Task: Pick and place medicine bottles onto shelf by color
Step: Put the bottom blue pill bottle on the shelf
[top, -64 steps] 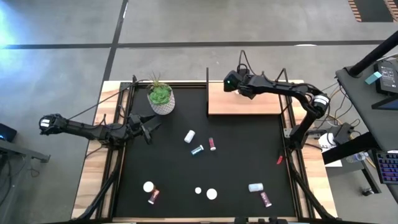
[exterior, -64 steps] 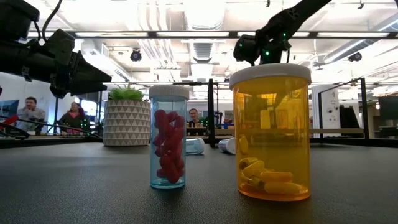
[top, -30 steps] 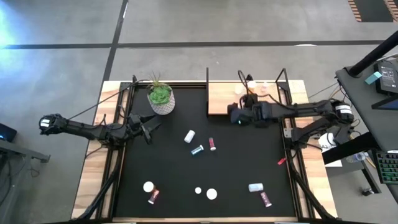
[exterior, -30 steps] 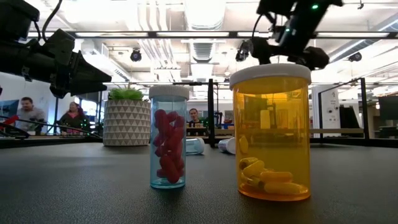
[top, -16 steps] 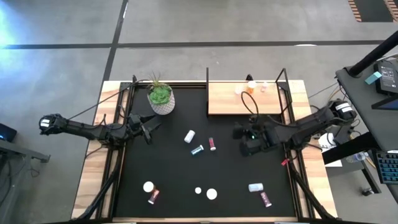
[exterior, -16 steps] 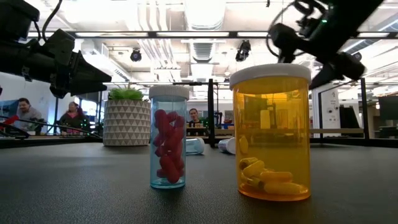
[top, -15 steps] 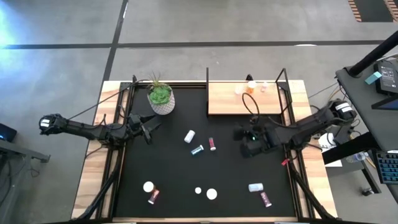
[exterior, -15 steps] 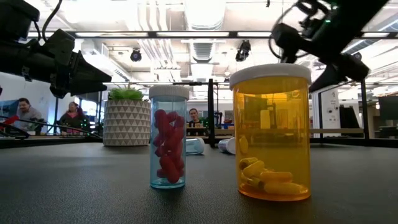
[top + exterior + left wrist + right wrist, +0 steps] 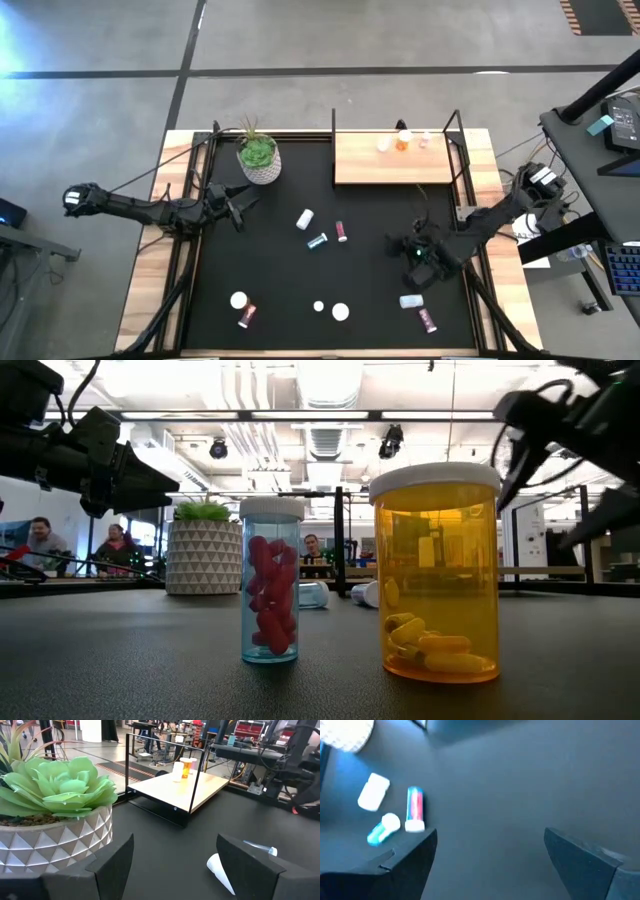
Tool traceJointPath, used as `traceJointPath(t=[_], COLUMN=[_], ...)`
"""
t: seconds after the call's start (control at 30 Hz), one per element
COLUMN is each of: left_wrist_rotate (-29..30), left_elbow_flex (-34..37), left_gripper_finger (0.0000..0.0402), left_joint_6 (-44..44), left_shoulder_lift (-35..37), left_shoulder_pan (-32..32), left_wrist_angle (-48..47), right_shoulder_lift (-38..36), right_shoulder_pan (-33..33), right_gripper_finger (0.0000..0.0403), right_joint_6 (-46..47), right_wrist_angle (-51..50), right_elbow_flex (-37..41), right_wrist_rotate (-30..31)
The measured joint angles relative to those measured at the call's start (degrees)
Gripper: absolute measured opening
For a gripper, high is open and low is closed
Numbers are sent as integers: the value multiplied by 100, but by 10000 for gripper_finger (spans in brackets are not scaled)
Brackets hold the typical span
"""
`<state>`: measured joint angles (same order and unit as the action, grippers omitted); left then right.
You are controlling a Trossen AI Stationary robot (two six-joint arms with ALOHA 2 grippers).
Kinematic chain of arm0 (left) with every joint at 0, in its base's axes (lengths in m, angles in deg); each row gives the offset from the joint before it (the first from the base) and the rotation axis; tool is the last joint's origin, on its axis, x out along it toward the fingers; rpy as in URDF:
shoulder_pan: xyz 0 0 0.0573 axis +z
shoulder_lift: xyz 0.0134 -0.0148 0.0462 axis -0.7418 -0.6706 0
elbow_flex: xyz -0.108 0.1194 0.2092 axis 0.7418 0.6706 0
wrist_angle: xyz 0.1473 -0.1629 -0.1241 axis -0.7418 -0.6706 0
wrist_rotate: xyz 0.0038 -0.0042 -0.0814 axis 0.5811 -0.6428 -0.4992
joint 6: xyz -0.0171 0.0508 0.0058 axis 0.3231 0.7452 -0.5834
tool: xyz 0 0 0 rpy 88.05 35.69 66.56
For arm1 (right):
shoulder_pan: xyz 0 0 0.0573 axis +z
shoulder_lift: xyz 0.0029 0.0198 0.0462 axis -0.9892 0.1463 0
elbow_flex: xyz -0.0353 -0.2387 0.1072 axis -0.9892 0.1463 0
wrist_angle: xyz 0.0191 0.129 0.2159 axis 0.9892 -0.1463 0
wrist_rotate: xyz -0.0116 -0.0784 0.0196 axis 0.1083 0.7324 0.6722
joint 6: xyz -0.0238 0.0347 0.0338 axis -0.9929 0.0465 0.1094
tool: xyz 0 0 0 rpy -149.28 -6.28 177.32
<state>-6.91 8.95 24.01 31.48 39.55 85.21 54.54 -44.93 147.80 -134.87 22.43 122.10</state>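
High view: right gripper (image 9: 419, 262) low, jaws apart.

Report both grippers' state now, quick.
Left gripper: open, empty, beside the plant pot.
Right gripper: open, empty, over the black mat.

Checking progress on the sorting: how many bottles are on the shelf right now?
3, all in a row along the far edge of the shelf: a white bottle, an orange bottle, a pale pink bottle.
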Motion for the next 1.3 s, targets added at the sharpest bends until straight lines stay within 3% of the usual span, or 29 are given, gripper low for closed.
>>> traceJointPath(t=[0.27,0.73,0.97,1.3], left_wrist_rotate=[-1,-2,-2,-2], left_elbow_flex=[0,-1,-1,-1], left_gripper_finger=[270,270,270,270], left_joint_6=[1,1,0,1], left_shoulder_lift=[-2,-2,2,1], left_shoulder_pan=[0,0,1,1], left_wrist_angle=[2,2,2,1], right_shoulder_lift=[853,2467,2886,3488], right_shoulder_pan=[574,626,637,635], right_gripper_finger=[358,358,358,358], right_joint_6=[604,421,-708,-3195], right_wrist_angle=[-201,-1660,-1664,-1527], right_elbow_flex=[-736,-3102,-3990,-5167], right_wrist_rotate=[-17,-205,-126,718])
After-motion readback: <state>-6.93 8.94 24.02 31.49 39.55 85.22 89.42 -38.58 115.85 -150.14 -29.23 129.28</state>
